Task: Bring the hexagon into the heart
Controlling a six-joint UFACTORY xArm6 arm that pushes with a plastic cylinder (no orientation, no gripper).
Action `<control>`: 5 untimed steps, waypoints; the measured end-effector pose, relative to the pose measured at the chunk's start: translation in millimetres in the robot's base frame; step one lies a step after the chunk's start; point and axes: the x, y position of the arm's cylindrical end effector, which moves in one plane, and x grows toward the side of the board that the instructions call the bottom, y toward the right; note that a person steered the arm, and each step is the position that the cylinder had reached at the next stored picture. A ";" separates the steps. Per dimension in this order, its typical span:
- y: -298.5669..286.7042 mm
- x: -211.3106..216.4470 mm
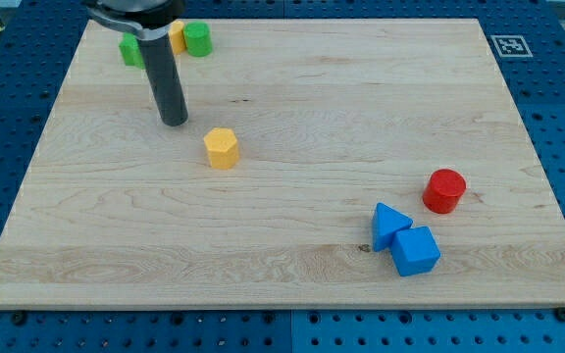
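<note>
A yellow hexagon block (222, 148) lies left of the board's middle. My tip (174, 122) rests on the board just up and to the left of it, a small gap apart. At the view's top left the rod partly hides a cluster: a green block (131, 49), a yellow block (178, 37) whose shape I cannot make out, and a green cylinder (197, 39). I cannot tell which block is the heart.
A red cylinder (444, 190) stands at the right. A blue triangle (389, 225) and a blue cube (416, 250) touch each other at the bottom right. The wooden board (292, 265) lies on a blue pegboard; a tag marker (509, 45) sits at its top right corner.
</note>
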 end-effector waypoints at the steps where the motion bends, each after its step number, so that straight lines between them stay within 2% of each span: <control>1: -2.6 21.8; 3: 43.5 78.4; 4: 78.4 72.2; 5: 92.9 16.2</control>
